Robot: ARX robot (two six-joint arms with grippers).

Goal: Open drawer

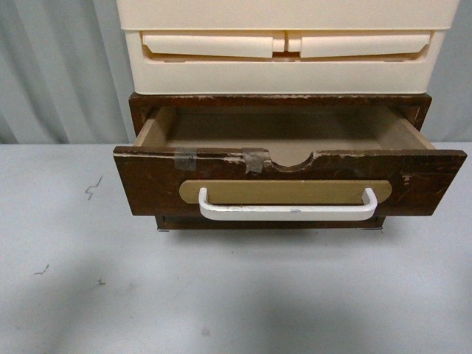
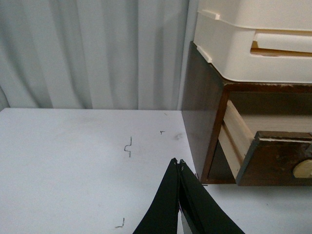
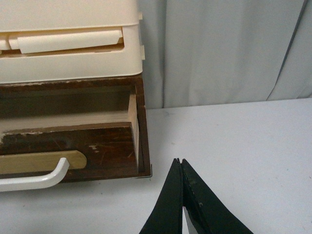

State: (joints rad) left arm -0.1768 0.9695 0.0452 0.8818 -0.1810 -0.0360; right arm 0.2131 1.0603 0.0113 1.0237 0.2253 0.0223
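Well, the drawer [image 1: 287,181] stood pulled partway out of its dark wooden case [image 1: 280,101], at the middle of the front view, on the far part of the grey table [image 1: 221,295]. Its front face pointed straight back at the robot. Its long axis ran from left to right across the table, and its side walls led back into the case. I counted one such drawer, with one white bar handle [image 1: 287,212] lying level along that same axis. The handle was fixed at both ends to one tan oval plate [image 1: 284,190]. The chipped top edge had one half-round notch [image 1: 291,161] at its middle, and two bits of tape [image 1: 186,158] were stuck just left of it. On top of the case sat a cream plastic unit [image 1: 284,74], and two pull flaps [image 1: 214,44] showed side by side on it. A pale curtain [image 1: 59,74] hung behind everything, and a few small dark marks [image 1: 92,188] dotted the table to the left. Two claws were about, each seen by its own wrist camera. The left claw [image 2: 179,162] hung over bare table left of the case, its black fingertips pressed together on nothing. The right claw [image 3: 179,161] hung over the table off the case's right front corner, near it but apart. Its tips were likewise closed, with nothing between them.
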